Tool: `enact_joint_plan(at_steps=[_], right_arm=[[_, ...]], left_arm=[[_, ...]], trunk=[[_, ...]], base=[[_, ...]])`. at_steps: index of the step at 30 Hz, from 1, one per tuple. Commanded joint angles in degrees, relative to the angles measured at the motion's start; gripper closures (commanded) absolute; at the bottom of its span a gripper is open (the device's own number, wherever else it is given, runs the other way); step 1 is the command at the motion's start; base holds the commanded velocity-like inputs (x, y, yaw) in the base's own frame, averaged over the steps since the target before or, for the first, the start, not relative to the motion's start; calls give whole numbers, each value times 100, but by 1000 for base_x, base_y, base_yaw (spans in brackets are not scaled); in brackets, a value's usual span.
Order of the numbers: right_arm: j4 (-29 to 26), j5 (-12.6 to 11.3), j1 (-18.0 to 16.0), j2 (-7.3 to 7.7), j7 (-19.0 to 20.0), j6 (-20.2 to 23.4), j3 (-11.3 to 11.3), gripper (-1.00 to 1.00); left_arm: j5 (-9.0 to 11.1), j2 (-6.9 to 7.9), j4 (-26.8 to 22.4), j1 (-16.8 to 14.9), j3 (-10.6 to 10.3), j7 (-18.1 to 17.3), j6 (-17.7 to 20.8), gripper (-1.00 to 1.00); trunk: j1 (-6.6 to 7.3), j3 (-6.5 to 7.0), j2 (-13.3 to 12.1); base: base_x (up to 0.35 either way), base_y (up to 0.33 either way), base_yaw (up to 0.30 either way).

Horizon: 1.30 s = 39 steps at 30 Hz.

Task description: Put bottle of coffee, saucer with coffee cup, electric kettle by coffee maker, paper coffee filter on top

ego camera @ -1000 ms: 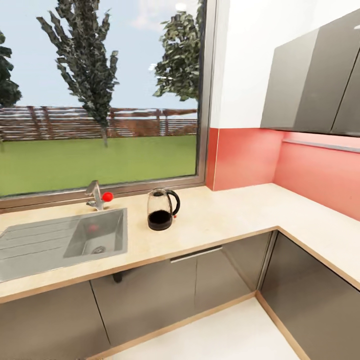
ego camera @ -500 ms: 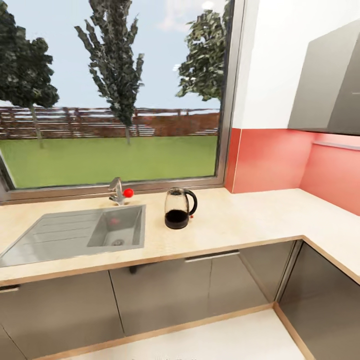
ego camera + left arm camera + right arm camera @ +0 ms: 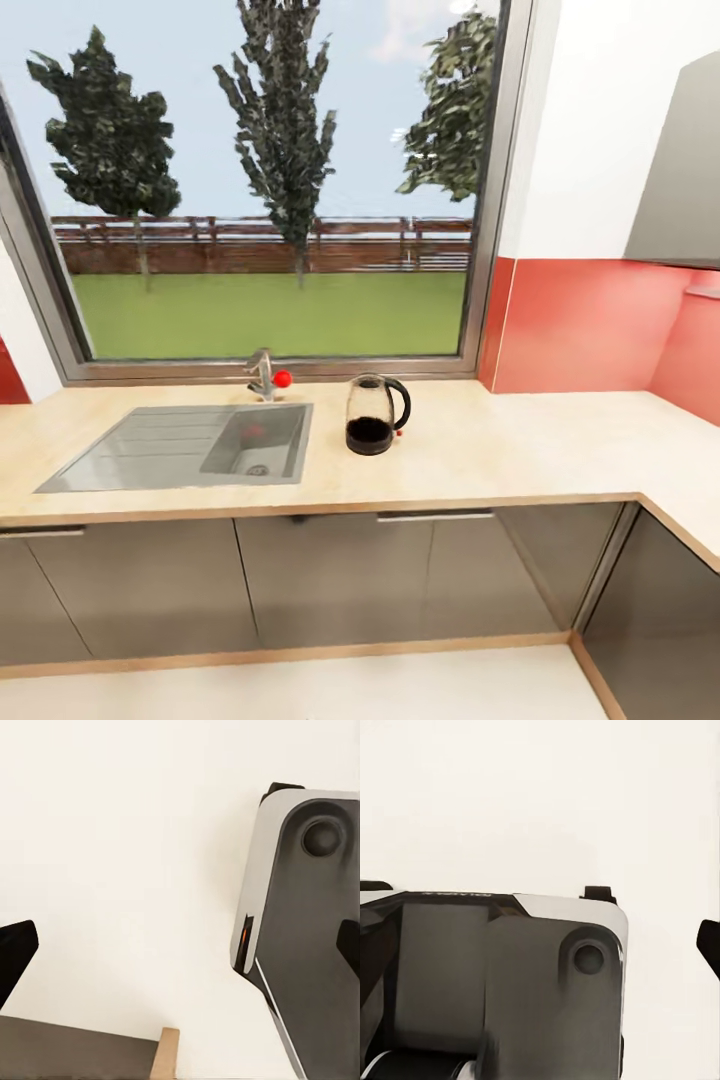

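With the electric kettle [image 3: 375, 415] standing upright on the countertop [image 3: 520, 450] at three o'clock of the sink [image 3: 180, 462], its handle facing three o'clock, both grippers look spread and empty, so square up the base before reaching.

**Surfaces I see from the head camera**

Centre frame, I see the electric kettle [image 3: 374, 415]: clear glossy glass body, black plastic base and handle. Left of it, the sink [image 3: 190, 448] is brushed matt metal, with a shiny metal tap [image 3: 262, 373] tipped in red. The countertop [image 3: 520, 445] looks like pale, smooth matt stone with a wood-toned edge. The cabinet doors [image 3: 300, 580] below are glossy dark grey. The backsplash [image 3: 590, 325] at right is smooth red.
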<state>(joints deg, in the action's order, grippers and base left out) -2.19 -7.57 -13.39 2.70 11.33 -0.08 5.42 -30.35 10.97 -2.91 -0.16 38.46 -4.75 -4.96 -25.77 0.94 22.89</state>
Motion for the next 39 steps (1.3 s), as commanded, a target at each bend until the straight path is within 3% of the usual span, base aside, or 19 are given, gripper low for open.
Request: enact_joint_plan(at_steps=[1,12,23,39], right_arm=[[-1,-60,2,3,19,-1,47,-100],[-1,-60,3,3,19,-1,46,-100],[-1,-29,2,3,27,-190,99,-100],[-12,-51,-1,3,-31,-212,38,-100]], left_arm=[[-50,1,1,-2,51,-18,-14,-100],[-50,-6,1,-2,51,-18,-14,-100],[-50,-7,-5,-5,48,-18,-16,-100],[-50,13,-7,-7,56,-18,-14,-100]], trunk=[[-2,-2,3],[-2,-2,3],[-2,-2,3],[-2,-12,3]], base=[[-1,-276,277],[0,-277,272],[0,-258,28],[0,-15,42]])
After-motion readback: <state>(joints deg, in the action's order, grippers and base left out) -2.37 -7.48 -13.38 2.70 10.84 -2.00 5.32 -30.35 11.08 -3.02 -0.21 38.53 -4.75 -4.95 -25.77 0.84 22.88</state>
